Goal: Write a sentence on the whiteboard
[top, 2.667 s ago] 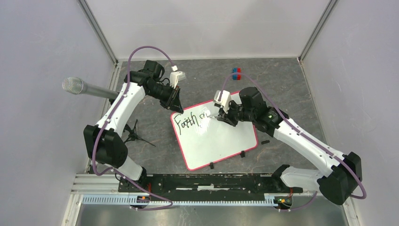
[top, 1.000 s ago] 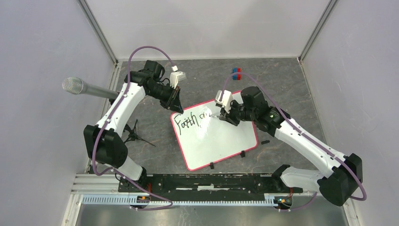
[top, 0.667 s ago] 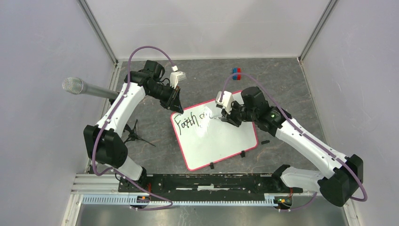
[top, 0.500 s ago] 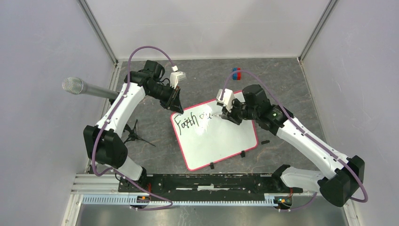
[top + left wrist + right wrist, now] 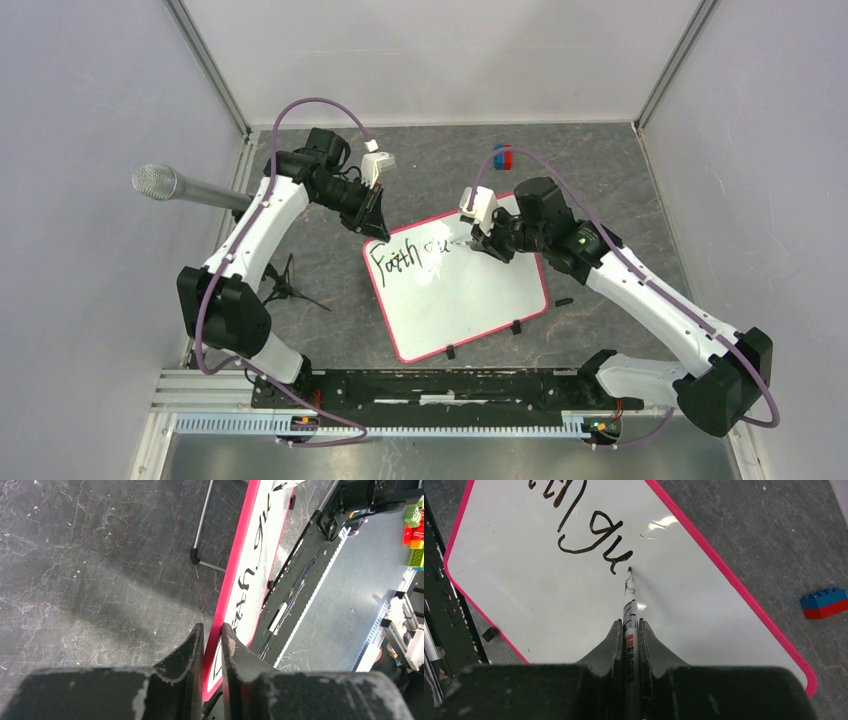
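Note:
The whiteboard (image 5: 470, 300) lies tilted on the grey table, white with a red-pink rim and black clips on its near edge. The sentence (image 5: 405, 260) reads "Faith gu" in black; its "gu" shows in the right wrist view (image 5: 594, 542). My left gripper (image 5: 375, 228) is shut on the whiteboard's far left corner, its rim (image 5: 227, 587) between the jaws (image 5: 212, 630). My right gripper (image 5: 485, 243) is shut on a marker (image 5: 629, 610), whose tip rests on the board (image 5: 549, 610) just right of the "u".
A blue and red brick (image 5: 502, 155) lies behind the board, also in the right wrist view (image 5: 824, 603). A microphone (image 5: 185, 188) points toward the left wall. A small black tripod (image 5: 285, 285) lies left of the board. A black rail (image 5: 440, 385) runs along the near edge.
My right gripper has moved the marker rightward along the top line, and a "u" has appeared after the "g". The left arm and the board have stayed put.

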`<action>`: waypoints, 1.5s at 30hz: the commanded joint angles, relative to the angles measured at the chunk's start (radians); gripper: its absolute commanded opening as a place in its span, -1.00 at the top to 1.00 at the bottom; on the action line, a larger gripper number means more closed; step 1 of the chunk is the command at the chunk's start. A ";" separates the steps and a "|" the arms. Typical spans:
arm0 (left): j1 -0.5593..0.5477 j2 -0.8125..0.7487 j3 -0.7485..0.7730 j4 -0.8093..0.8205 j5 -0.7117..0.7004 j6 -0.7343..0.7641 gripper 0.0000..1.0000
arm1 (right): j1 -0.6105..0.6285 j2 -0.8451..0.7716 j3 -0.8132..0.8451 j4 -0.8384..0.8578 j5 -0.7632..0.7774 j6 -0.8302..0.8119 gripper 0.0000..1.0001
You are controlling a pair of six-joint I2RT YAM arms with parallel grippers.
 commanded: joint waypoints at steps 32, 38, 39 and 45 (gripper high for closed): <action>-0.026 -0.012 -0.009 -0.024 0.005 0.032 0.95 | -0.053 0.015 0.013 0.001 -0.028 -0.020 1.00; -0.026 -0.011 -0.011 -0.024 0.005 0.032 0.95 | -0.045 -0.006 -0.012 -0.022 -0.066 -0.035 1.00; -0.026 -0.009 -0.009 -0.023 0.006 0.033 0.95 | -0.040 -0.006 -0.017 -0.026 -0.066 -0.042 1.00; -0.026 -0.008 -0.007 -0.023 0.007 0.032 0.95 | -0.027 -0.003 -0.031 -0.054 -0.044 -0.067 1.00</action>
